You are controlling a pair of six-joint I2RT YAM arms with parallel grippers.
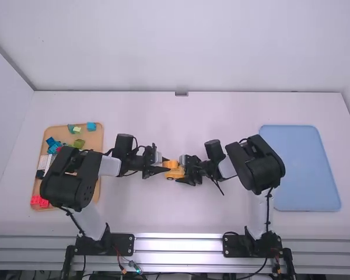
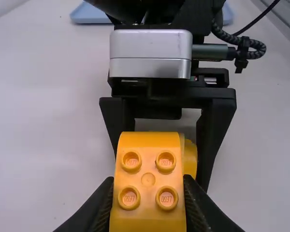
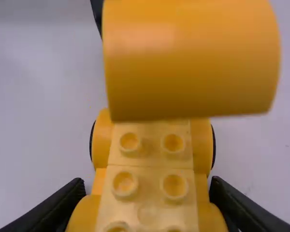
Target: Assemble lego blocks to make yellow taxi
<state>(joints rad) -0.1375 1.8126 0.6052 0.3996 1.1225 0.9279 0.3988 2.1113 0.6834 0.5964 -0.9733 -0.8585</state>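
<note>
Between the fingertips of the left gripper [image 1: 167,165], at the middle of the table [image 1: 146,210], a curved yellow block [image 2: 148,180] is grasped. Raised print is carried on its four studs. By the right gripper [image 1: 181,170], the yellow car body [image 3: 146,176] is clasped from both sides; six of its studs can be counted, some only partly. The block is held over the body's far end; whether they are touching cannot be told. Both arms are bent and angled inward, so that the two grippers are faced toward each other. Farther out, two red blocks [image 1: 35,200] are held on one wooden tray [image 1: 94,140] at left; one blue tray [image 1: 300,169] is set at right.
</note>
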